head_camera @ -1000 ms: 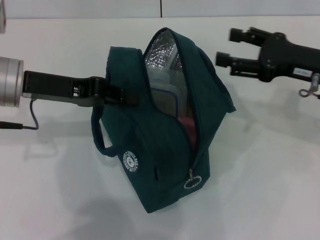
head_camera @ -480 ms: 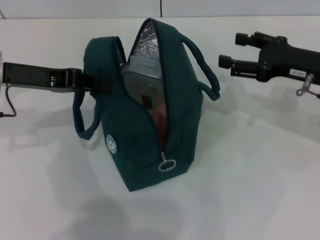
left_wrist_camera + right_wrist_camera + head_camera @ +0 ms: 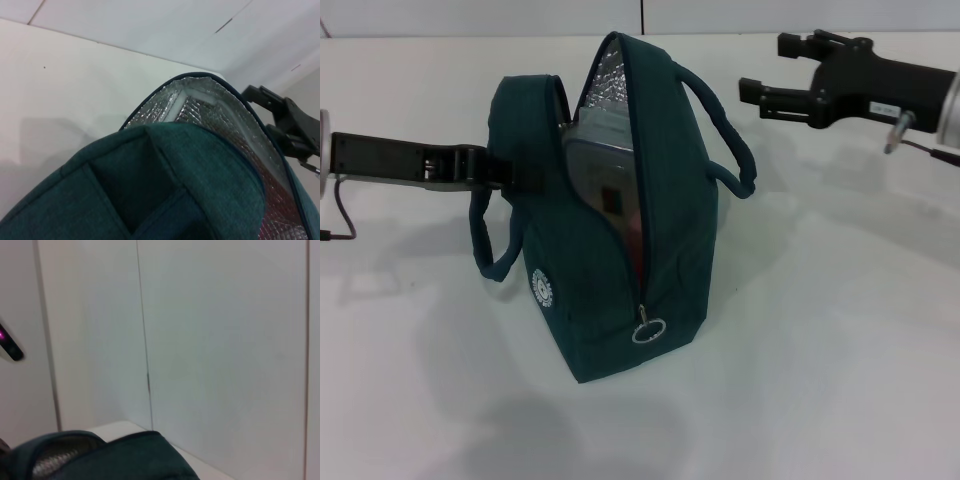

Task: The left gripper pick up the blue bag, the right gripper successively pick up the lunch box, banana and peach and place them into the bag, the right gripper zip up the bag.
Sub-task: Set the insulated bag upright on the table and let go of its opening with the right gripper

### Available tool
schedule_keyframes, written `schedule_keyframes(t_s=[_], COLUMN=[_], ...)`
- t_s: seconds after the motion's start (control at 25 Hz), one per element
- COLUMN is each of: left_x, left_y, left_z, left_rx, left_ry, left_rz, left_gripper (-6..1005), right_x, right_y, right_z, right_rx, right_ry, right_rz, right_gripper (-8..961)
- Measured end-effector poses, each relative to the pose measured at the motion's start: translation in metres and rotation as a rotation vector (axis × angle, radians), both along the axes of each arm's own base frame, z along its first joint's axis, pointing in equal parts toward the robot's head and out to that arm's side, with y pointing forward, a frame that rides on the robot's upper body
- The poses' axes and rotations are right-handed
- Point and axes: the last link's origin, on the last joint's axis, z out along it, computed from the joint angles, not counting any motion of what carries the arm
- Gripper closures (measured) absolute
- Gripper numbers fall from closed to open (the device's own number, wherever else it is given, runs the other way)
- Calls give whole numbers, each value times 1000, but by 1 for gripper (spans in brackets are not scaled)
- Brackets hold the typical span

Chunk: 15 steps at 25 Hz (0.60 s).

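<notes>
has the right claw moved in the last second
Yes. The right claw has moved slightly toward the table's far edge, still open and off the blue bag.

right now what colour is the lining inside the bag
Silver quilted foil, showing inside the open blue bag; the lining shows best in the left wrist view.

Blue bag [image 3: 125,457] top edge low in frame — white wall [image 3: 225,340] behind.

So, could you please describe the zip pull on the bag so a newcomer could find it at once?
Start at the dark teal bag standing mid-table, held at its side by the left gripper. Follow the open zip down the front edge to its low end. There hangs the zip pull, a small silver metal ring, unlike the flat round white logo printed on the side.
</notes>
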Motion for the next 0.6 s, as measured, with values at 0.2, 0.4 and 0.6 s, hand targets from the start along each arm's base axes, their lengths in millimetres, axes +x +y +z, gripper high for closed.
schedule_keyframes(t_s=[0.2,0.4,0.6], left_x=[3,5,8], left_y=[1,2,3], left_z=[-1,-2,-3], left_rx=[1,-2,-4], left_ry=[-2,-3,-6], left_rz=[-10,-16,-22], left_gripper=[949,949,949], right_x=[-10,-20,-24], right_y=[10,15,17], right_z=[-10,-25,-34], right_rx=[-9,-29,-28], right_ry=[-48,-112,-158], right_rz=[17,40,47], right_gripper=[135,135,134])
